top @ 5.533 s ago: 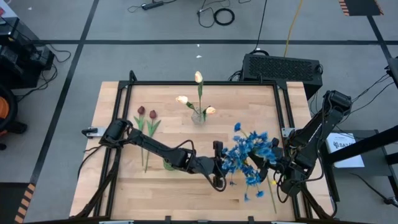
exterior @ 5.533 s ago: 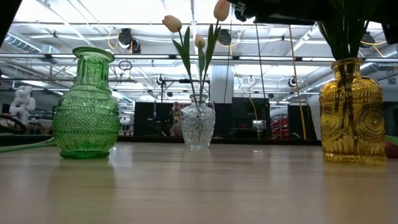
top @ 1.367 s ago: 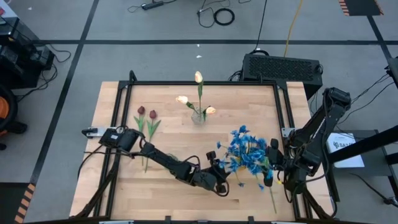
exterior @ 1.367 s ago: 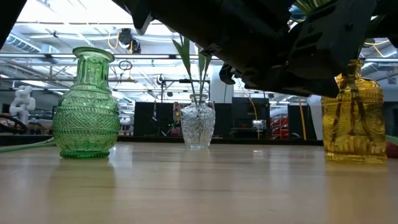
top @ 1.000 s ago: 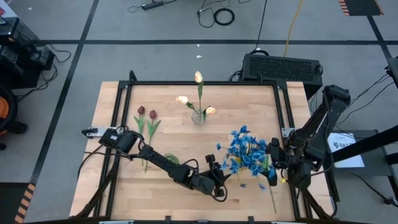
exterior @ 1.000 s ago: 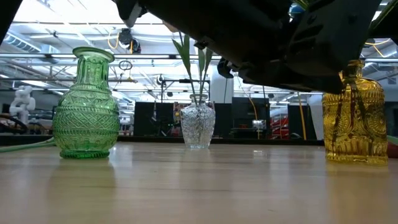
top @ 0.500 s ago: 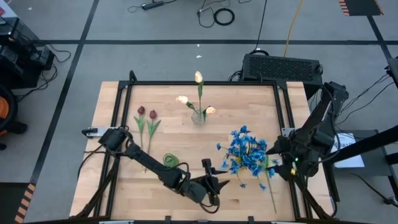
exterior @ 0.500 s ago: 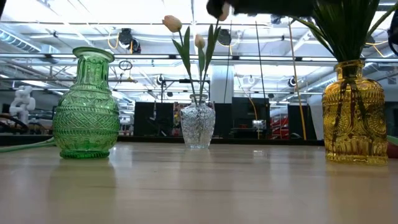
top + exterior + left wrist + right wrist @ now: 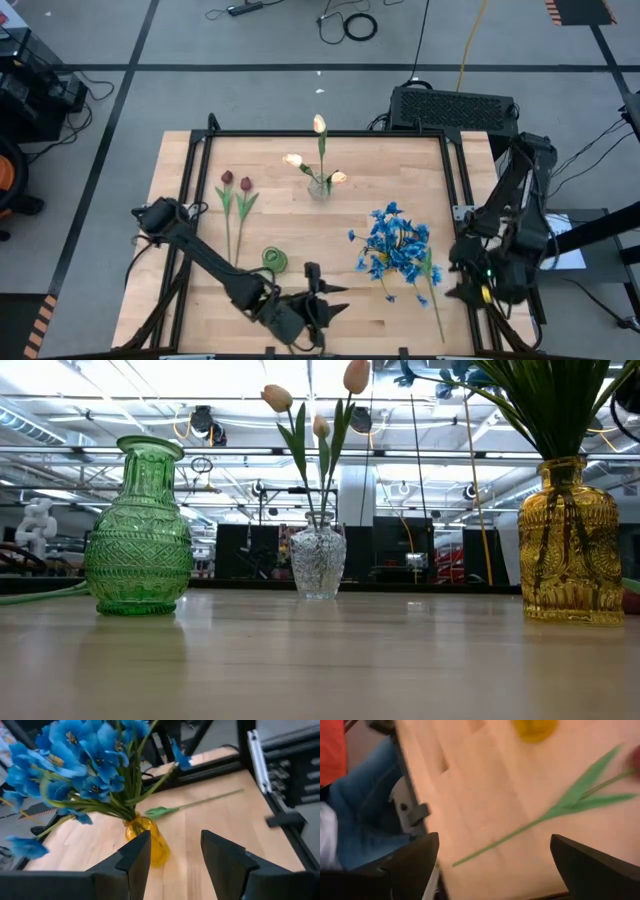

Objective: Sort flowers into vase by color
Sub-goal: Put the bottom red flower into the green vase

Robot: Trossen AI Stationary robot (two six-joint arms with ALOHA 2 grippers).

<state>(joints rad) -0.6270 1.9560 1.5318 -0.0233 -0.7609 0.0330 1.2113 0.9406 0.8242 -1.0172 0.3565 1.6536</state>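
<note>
Bright overhead light, low view backlit; right wrist view blurred.

Three vases (image 9: 272, 259) on table (image 9: 380, 170), two flowers (image 9: 236, 200) lying at left

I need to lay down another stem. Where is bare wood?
Free: between the clear vase and the green vase, and the back corners. Crowded: by the blue flowers and the red tulips.

My overhead camera looks down at a slant, my low one level across; both share the ribbed amber glass vase (image 9: 571, 540) (image 9: 148, 841).
</note>
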